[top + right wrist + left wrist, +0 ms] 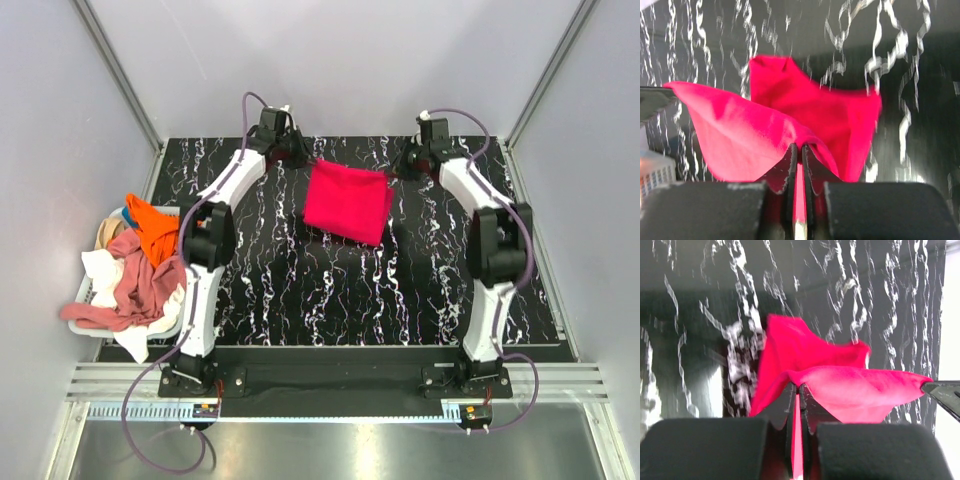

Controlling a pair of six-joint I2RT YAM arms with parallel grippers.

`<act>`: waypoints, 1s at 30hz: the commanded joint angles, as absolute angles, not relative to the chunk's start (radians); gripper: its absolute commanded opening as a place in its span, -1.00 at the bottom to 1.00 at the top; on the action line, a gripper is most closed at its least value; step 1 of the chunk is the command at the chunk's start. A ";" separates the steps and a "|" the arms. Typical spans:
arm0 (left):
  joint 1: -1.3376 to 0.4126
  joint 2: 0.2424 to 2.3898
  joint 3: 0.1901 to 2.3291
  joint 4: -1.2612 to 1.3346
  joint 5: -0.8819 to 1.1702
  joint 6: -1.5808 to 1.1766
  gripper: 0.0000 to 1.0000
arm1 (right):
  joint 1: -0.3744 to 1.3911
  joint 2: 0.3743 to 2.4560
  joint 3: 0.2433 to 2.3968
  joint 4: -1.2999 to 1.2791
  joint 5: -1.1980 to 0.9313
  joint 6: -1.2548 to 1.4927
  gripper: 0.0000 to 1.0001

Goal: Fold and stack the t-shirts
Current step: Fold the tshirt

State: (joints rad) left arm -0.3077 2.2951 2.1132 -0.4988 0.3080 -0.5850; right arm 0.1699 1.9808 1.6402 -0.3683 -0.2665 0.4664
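Observation:
The pinkish-red t-shirt (pixel 347 201) hangs as a folded rectangle over the far middle of the black marbled table (pixel 300 290). My left gripper (pixel 300 158) is shut on its far left corner, and my right gripper (pixel 402 167) is shut on its far right corner. In the left wrist view the red cloth (pixel 840 375) drapes away from my left gripper (pixel 799 389), pinched between the jaws. In the right wrist view the cloth (pixel 790 120) spreads out from my right gripper (pixel 801 148), pinched the same way. The lower edge of the shirt rests on the table.
A white basket (pixel 92 318) at the left table edge holds orange (pixel 150 225), dusty pink (pixel 135 285), white (pixel 102 270) and beige (pixel 110 235) shirts in a heap. Grey walls close in the back and sides. The basket corner shows in the right wrist view (pixel 652 170).

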 commanded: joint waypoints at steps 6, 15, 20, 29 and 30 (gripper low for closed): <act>-0.253 2.517 2.287 -0.088 0.511 -0.681 -0.14 | 0.078 2.249 1.855 -0.296 -0.341 0.506 -1.00; -0.253 2.266 1.901 -0.064 0.479 -0.549 -0.03 | 0.026 2.218 1.752 -0.126 -0.383 0.554 -1.00; -0.256 2.197 1.726 -0.023 0.563 -0.538 -0.03 | 0.025 2.189 1.730 -0.095 -0.400 0.584 -1.00; -0.282 2.204 1.637 0.054 0.646 -0.538 -0.04 | 0.006 2.051 1.510 0.145 -0.334 0.670 -1.00; -0.285 2.218 1.643 0.052 0.647 -0.537 -0.03 | 0.006 2.040 1.476 0.167 -0.331 0.686 -1.00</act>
